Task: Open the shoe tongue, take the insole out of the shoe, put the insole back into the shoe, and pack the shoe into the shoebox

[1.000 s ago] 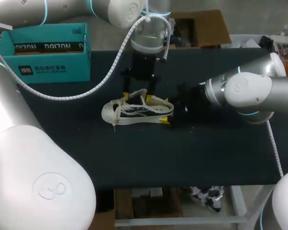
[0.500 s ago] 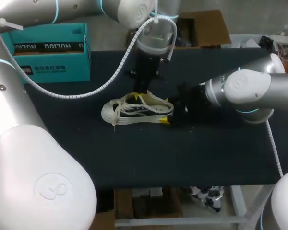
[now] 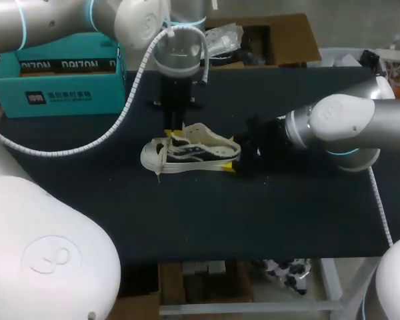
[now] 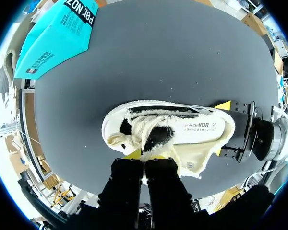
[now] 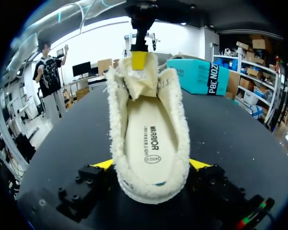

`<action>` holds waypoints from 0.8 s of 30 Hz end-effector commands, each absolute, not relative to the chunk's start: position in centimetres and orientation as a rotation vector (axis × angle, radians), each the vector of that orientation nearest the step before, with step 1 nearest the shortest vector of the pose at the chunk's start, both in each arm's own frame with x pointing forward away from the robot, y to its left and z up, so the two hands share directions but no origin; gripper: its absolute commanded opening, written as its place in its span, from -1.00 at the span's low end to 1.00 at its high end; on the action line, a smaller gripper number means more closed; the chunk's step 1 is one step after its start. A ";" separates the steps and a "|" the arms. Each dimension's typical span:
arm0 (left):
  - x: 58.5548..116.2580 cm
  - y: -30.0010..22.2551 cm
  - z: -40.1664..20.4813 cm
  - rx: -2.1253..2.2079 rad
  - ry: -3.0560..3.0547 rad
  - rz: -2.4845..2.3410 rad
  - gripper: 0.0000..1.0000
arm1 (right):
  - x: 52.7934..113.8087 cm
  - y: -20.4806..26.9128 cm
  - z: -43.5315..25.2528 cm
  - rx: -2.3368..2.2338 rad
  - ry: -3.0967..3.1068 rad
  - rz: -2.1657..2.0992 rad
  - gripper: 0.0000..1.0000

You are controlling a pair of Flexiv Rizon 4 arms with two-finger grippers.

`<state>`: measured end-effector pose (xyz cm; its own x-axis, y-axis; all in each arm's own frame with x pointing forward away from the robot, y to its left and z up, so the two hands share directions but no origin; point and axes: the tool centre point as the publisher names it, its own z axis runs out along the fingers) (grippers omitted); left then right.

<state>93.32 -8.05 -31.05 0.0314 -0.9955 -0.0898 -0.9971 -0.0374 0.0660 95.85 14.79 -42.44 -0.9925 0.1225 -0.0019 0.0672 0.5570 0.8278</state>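
The shoe (image 3: 190,152) lies on its sole near the middle of the bench (image 3: 253,220), toe toward the left arm's side and heel toward the right arm.

The right end effector (image 5: 151,165) is set wide, with one yellow tip on each side of the heel and both pressed against it. This hold appears meant to anchor the shoe so that a pull on the upper does not drag it across the bench.

The left end effector (image 4: 144,155) comes down from above with its fingers drawn narrow. They pinch the top edge of the tongue (image 5: 143,86), which stands lifted and folded back toward the toe. This exposes the opening.

The insole (image 5: 151,136) is seated flat inside the shoe and can be seen through the opening from the heel end.

The teal shoebox (image 3: 60,83) stands at the bench's far left corner, well apart from the shoe. Whether its top is open cannot be told.

Assessment: the tongue-opening step is in hand. Extraction of the insole, its replacement and the packing are not yet done. The fleece lining is soft and may slip out of a narrow pinch.
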 end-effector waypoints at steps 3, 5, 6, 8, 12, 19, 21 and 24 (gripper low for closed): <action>93.6 -4.9 -32.9 -2.439 2.292 -0.232 -1.00 | 96.4 15.0 -43.4 0.166 2.716 1.447 -1.00; 94.0 -4.5 -33.5 -2.459 2.301 -0.253 -1.00 | 96.4 15.0 -43.4 0.166 2.716 1.447 -1.00; 94.3 -4.3 -33.8 -2.479 2.304 -0.258 -1.00 | 96.4 15.0 -43.4 0.166 2.716 1.447 -1.00; 94.6 -4.1 -34.4 -2.489 2.321 -0.274 -1.00 | 96.4 15.0 -43.4 0.166 2.716 1.447 -1.00; 95.1 -4.2 -35.0 -2.484 2.399 -0.264 -1.00 | 96.4 15.0 -43.4 0.166 2.716 1.447 -1.00; 94.0 -5.2 -32.4 -2.316 2.569 -0.337 1.00 | 96.4 15.0 -43.4 0.166 2.716 1.447 -1.00; 93.5 -5.8 -31.0 -2.223 2.626 -0.367 1.00 | 96.4 15.0 -43.4 0.166 2.716 1.447 -1.00; 92.7 -6.8 -28.6 -2.032 2.720 -0.413 1.00 | 96.4 15.0 -43.4 0.166 2.716 1.447 -1.00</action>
<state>94.36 -6.68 -30.96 -0.1998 -0.8945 0.4000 -0.9710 0.2356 0.0418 95.91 14.89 -42.43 -0.9922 0.1246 -0.0037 0.0670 0.5574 0.8275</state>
